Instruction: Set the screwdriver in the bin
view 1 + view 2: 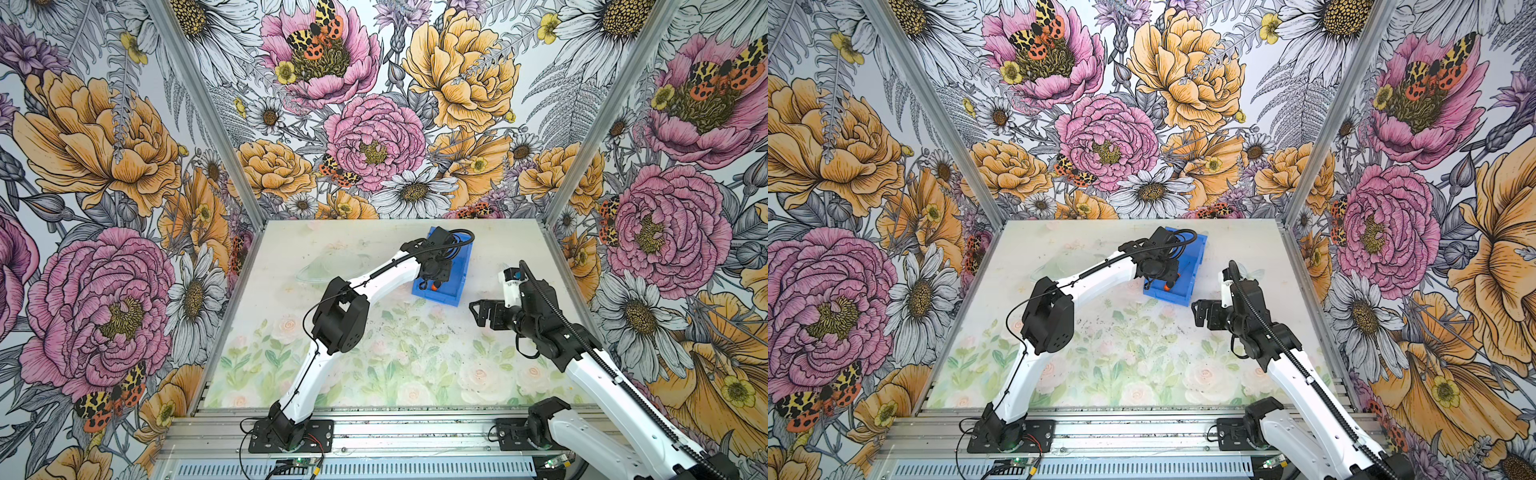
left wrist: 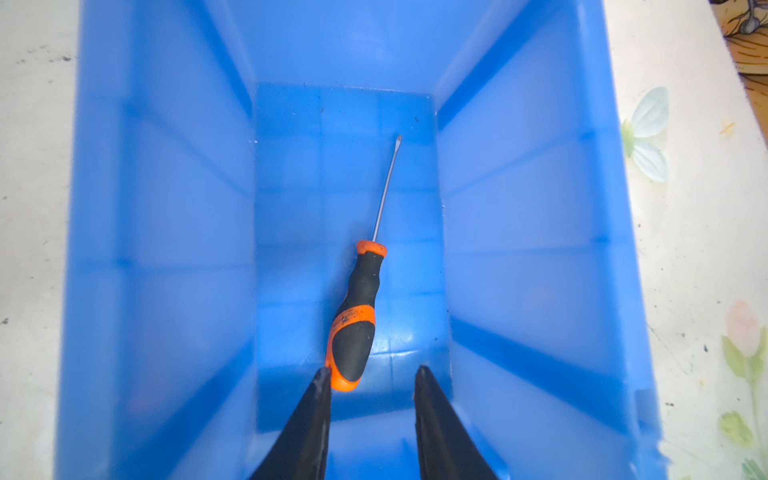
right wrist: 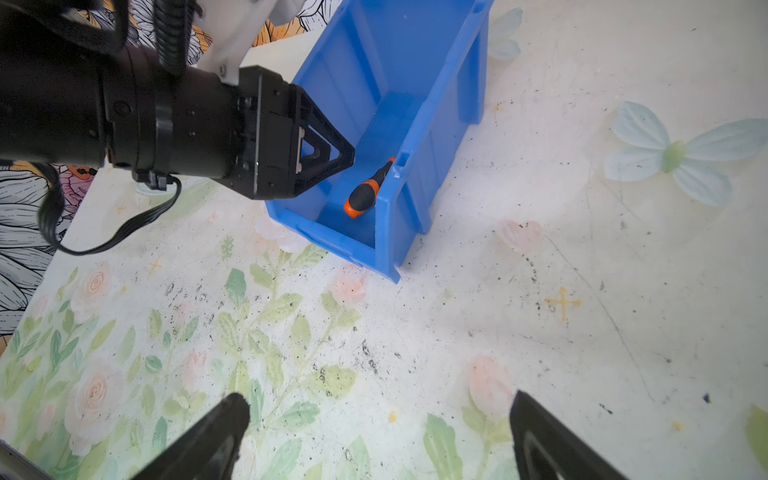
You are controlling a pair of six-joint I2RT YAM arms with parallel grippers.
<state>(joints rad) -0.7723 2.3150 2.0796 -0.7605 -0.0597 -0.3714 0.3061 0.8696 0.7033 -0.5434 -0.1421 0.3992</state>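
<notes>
screwdriver (image 2: 359, 307) is in the bin (image 2: 166, 208), lying flat on the floor. Its long axis runs nearly along the bin's length, with the orange butt toward the low front lip and the blade tip toward the tall back wall. In both top views that puts the butt at 6 o'clock and the tip toward 12, skewed a touch to 1. Only the orange butt (image 1: 434, 285) shows there; the rest is under the wrist.

left gripper (image 2: 372, 372): jaws parted, gap wider than the handle, pinching nothing. One fingertip (image 2: 322, 378) sits right at the butt, touching or just off it, can't tell. The other fingertip is apart from the handle, over bare bin floor.

Room: the tip stops short of the back wall. Floor shows on both sides of the handle, less on the 3 o'clock side at the tip end. The side walls slope outward, so the opening is wider than the floor.

The bin sits at 1 o'clock from the centre of the table (image 3: 540, 332), near the back edge but off it. Open tabletop runs from the front lip toward 6 and across to 9.

right gripper (image 3: 380, 415): spread wide, nothing in it, over the table at about 5 o'clock of the bin, near its front corner, not touching.
</notes>
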